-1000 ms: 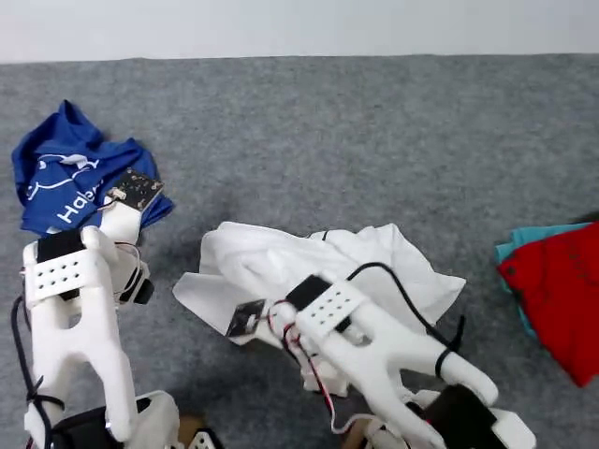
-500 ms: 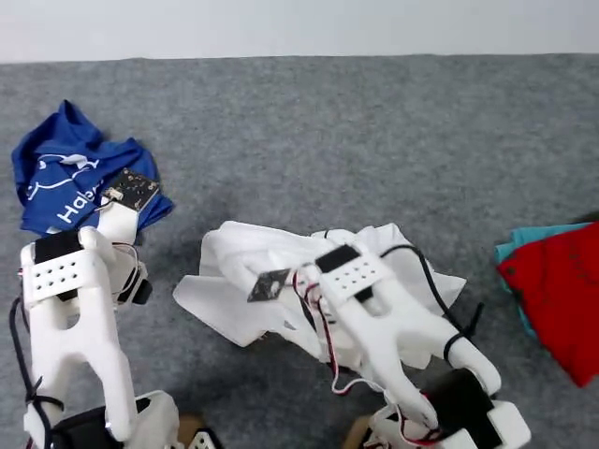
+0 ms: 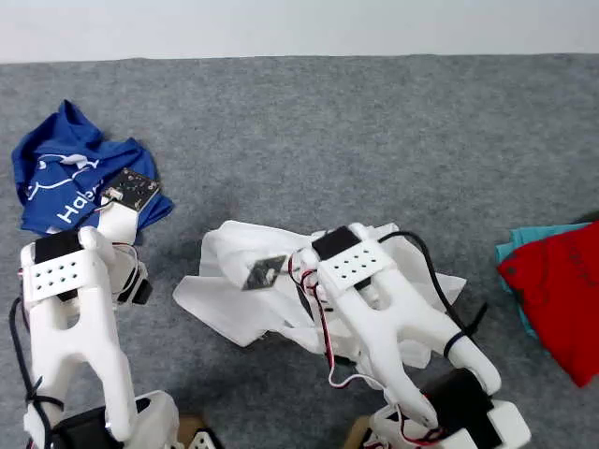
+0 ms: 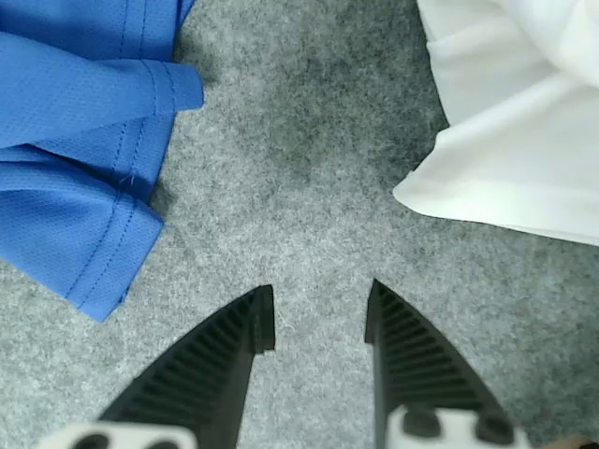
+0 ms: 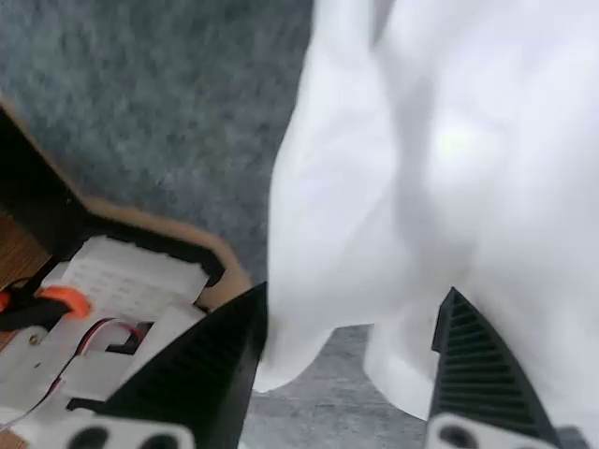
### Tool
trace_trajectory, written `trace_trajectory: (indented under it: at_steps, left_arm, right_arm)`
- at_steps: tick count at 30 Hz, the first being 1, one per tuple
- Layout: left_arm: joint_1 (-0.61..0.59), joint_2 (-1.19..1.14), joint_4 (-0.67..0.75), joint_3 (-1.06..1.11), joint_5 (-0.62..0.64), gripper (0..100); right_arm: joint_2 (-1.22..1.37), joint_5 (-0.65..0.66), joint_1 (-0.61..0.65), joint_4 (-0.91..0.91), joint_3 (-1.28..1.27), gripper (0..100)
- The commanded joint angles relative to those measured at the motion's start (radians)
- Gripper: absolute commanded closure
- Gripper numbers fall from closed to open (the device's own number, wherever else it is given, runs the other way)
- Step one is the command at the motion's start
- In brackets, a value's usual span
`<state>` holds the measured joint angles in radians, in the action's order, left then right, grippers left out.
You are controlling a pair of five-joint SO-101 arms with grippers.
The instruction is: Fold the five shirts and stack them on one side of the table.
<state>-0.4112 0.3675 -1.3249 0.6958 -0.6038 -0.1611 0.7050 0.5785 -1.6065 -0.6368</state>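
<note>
Now: white shirt (image 3: 220,267) crumpled mid-bench, both fingers open

The right fingers (image 5: 468,355) are spread wide just over the white shirt's folds, gripping nothing. The left fingers (image 4: 229,346) stand parted and empty above the bare grey bench (image 3: 374,122), between the white shirt and the blue shirt (image 3: 65,173). A red shirt (image 3: 557,281) lies on a teal shirt (image 3: 519,241) at the right edge.

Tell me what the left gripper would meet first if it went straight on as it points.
Likely bare grey table, in the gap between the blue shirt and the white shirt; the open left gripper aims at neither, though depth is unclear.
</note>
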Motion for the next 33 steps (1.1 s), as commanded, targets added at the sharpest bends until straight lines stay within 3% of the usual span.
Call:
trace_trajectory:
  at_steps: [1, 6, 13, 17, 22, 27, 33]
  left_arm:
    - [0.002, 0.023, 0.014, -0.027, 0.0, 84]
    - [0.002, 0.023, 0.014, -0.027, 0.0, 84]
    - [0.002, 0.023, 0.014, -0.027, 0.003, 84]
    - [0.002, 0.034, 0.012, -0.05, 0.078, 84]
    - [0.011, 0.034, -0.041, -0.193, 0.166, 84]
    - [0.143, 0.032, -0.118, -0.268, 0.19, 84]
    - [0.353, 0.025, -0.201, -0.262, 0.187, 84]
  right_arm:
    - [0.004, 0.011, -0.016, 0.044, -0.06, 72.9]
    - [0.005, 0.06, -0.019, 0.157, -0.181, 74.2]
    - [-0.001, 0.127, -0.093, 0.228, -0.195, 97.5]
    - [-0.004, 0.143, -0.108, 0.153, -0.115, 98.8]
    - [-0.051, 0.144, -0.193, 0.002, 0.19, 98.8]
    - [-0.079, 0.146, -0.283, -0.074, 0.474, 98.8]
    - [-0.081, 0.141, -0.366, -0.07, 0.571, 98.8]
